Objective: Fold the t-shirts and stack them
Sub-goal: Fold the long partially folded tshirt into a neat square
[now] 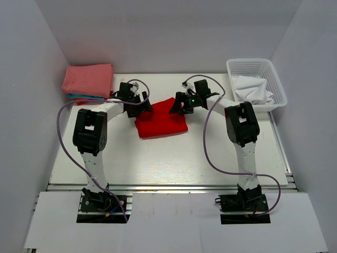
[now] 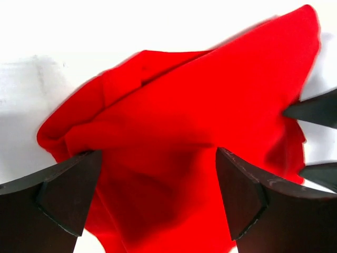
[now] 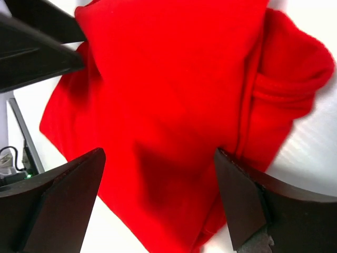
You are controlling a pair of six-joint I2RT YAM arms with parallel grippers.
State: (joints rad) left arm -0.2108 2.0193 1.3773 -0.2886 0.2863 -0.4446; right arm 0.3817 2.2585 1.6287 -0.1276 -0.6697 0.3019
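Note:
A bright red t-shirt (image 1: 160,122) lies folded on the white table, between both arms. My left gripper (image 1: 141,108) is open over its left edge; in the left wrist view the shirt (image 2: 200,121) fills the space between my spread fingers (image 2: 68,190). My right gripper (image 1: 176,107) is open over the shirt's upper right corner; in the right wrist view the shirt (image 3: 174,95) lies between my spread fingers (image 3: 247,200). A stack of folded shirts, pink (image 1: 88,79) on top with teal and orange-red edges below, sits at the far left.
A white plastic basket (image 1: 276,87) at the far right holds a crumpled white cloth (image 1: 253,89). White walls close in the table on the left, back and right. The other gripper's fingertips show at the edge of each wrist view.

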